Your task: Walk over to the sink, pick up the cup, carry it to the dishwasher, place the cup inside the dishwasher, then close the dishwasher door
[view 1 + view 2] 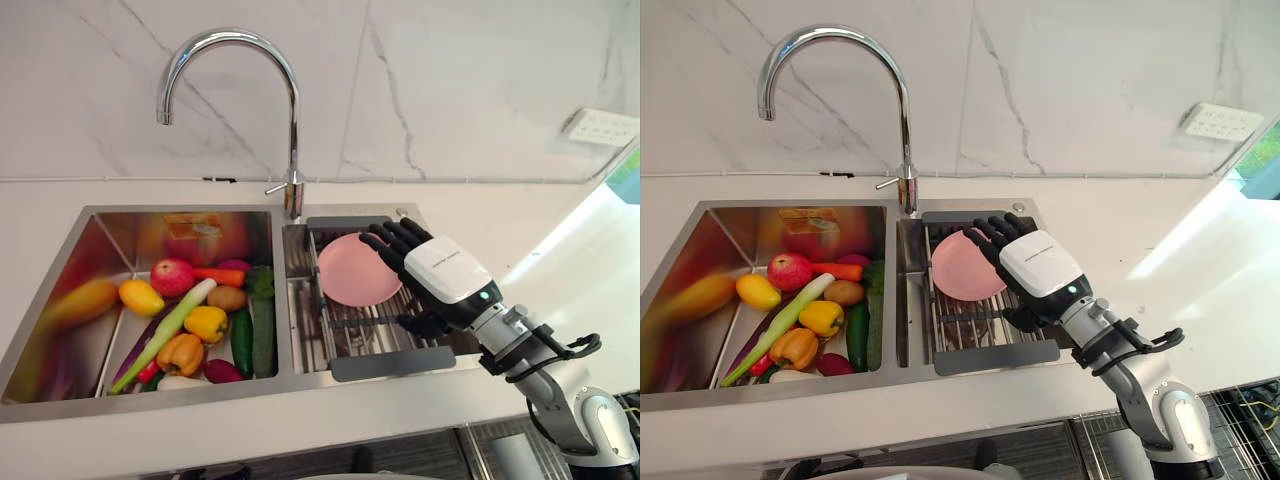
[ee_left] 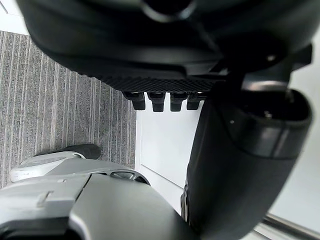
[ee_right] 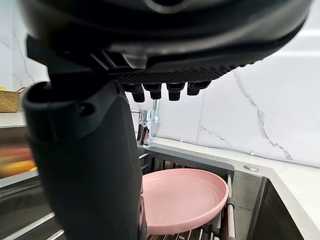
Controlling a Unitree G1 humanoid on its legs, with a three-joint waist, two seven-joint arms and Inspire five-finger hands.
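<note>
A pink plate (image 1: pixel 348 276) lies tilted on the dish rack (image 1: pixel 385 338) across the sink's right basin. My right hand (image 1: pixel 446 270) hovers over the plate's right side, open, fingers stretched toward the plate and thumb low beside the rack. In the right wrist view the plate (image 3: pixel 186 198) lies just past the open right hand (image 3: pixel 165 40), with a gap between them. I see no cup. My left hand (image 2: pixel 150 50) hangs open over grey striped floor, holding nothing.
The left basin (image 1: pixel 90 250) holds several vegetables and fruits, among them an apple (image 1: pixel 172 277) and a yellow pepper (image 1: pixel 206 322). A tall chrome faucet (image 1: pixel 292 130) stands behind the divider. White counter (image 1: pixel 560 240) runs to the right; a wall socket (image 1: pixel 603 126) is above it.
</note>
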